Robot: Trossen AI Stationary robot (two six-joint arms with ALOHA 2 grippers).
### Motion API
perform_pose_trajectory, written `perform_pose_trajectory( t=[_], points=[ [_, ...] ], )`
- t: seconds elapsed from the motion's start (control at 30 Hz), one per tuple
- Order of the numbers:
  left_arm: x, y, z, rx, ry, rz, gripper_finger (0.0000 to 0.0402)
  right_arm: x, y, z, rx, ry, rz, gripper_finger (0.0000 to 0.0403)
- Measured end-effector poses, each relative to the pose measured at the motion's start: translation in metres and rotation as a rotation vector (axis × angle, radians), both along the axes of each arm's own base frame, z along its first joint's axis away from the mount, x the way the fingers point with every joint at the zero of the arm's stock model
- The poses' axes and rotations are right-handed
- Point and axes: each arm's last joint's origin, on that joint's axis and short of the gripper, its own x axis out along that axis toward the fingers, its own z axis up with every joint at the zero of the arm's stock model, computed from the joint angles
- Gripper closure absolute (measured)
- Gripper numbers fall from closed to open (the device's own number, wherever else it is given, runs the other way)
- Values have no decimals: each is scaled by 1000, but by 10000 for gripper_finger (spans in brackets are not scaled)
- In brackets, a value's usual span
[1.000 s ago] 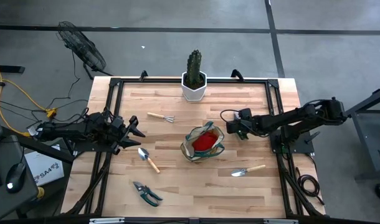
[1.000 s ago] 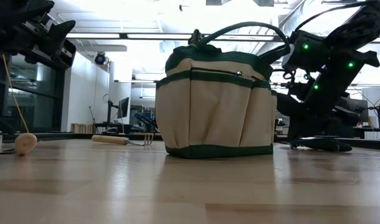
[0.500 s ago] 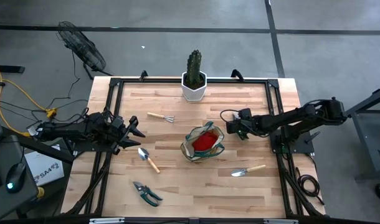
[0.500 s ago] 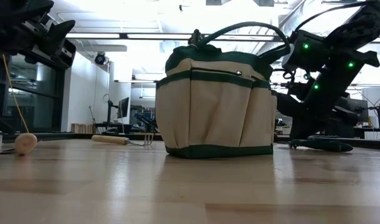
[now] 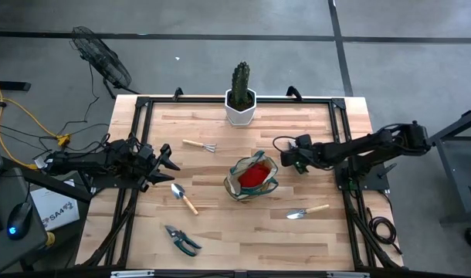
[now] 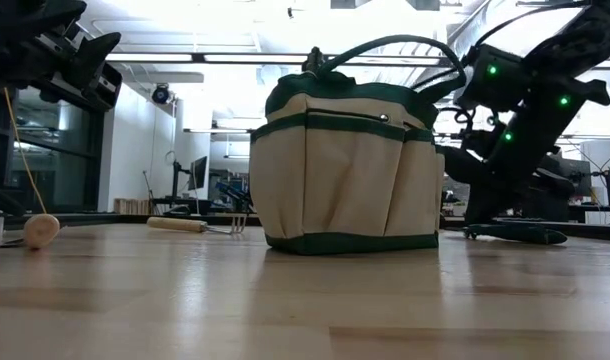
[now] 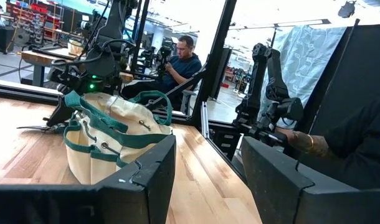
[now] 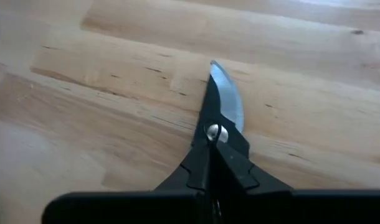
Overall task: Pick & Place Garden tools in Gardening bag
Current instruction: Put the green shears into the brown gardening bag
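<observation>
The olive and tan gardening bag (image 5: 252, 177) stands mid-table on its base, with a red glove (image 5: 253, 176) inside. To its right, my right gripper (image 5: 296, 161) is shut on dark-handled pruning shears (image 8: 218, 134), which lie on the table (image 6: 515, 233). A second pair of shears (image 5: 181, 239), two trowels (image 5: 184, 198) (image 5: 306, 211) and a mini rake (image 5: 199, 145) lie flat on the wood. My left gripper (image 5: 167, 162) waits open at the left edge, above the table. My right gripper pinches the shears' dark handles (image 8: 209, 171) just behind the pivot, between its two shut fingers. It comes slanting down from the table's right side, along the shears. The blade (image 8: 226, 99) points away from the fingers. The shears lie on the wood.
A green cactus in a white hexagonal pot (image 5: 240, 96) stands at the far edge. A black frame rail (image 5: 143, 116) rims the table. Bare wood lies between the bag and the near edge. A person (image 7: 180, 62) sits in the room beyond the table.
</observation>
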Motion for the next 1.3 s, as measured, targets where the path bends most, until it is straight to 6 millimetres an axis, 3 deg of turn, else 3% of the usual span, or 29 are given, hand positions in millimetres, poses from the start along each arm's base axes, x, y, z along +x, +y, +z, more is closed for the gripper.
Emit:
perform_pose_trajectory(
  t=[0.63,0.97,1.3],
  points=[
    [0,0,0,0,0,3,222,-13,1,55,-124,-210,127,399],
    [0,0,0,0,0,3,222,-1,-1,105,-258,-258,248,399],
    [0,0,0,0,0,-1,222,5,-2,142,-377,-236,297,399]
  ],
)
